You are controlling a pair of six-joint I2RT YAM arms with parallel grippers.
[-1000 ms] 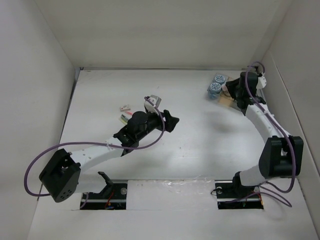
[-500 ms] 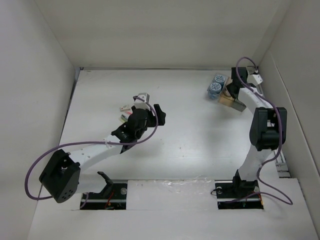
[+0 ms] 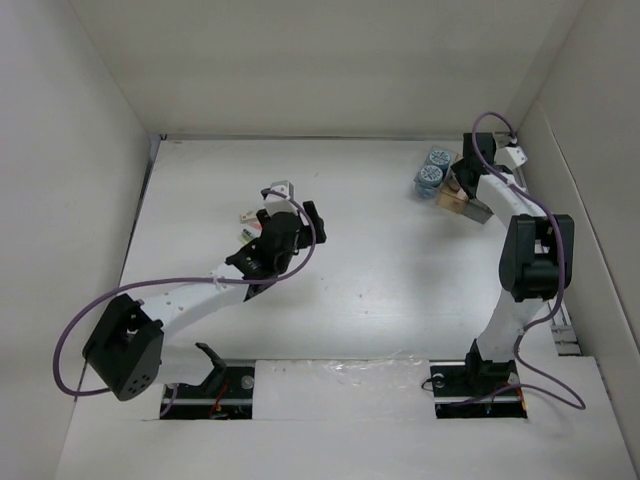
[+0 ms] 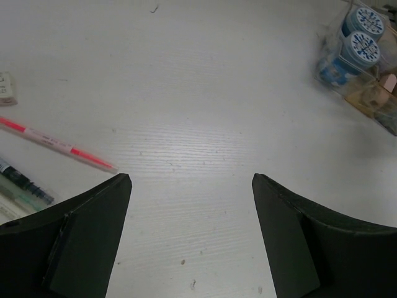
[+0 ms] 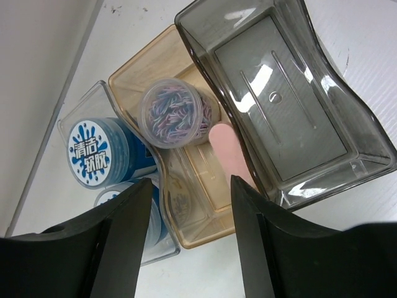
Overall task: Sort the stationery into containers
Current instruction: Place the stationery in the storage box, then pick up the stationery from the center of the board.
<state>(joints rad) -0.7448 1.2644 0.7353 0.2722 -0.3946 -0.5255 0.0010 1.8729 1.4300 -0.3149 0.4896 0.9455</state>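
Note:
Two blue tubs with white-printed tops sit in the clear bin; they also show in the top view. The silvery-lavender cylinder stands in the tan bin beside a pink piece. The dark grey bin holds nothing. My right gripper is open and empty just above the tan bin. A pink-red pen and a green pen lie on the table to the left of my left gripper, which is open and empty.
A small white block lies beyond the pens; it also shows in the top view. The bins stand near the back right corner, close to the right wall. White walls enclose the table on three sides.
My left arm has swung left and back, nearer the pens. My right arm has folded its elbow up while its gripper stayed over the bins.

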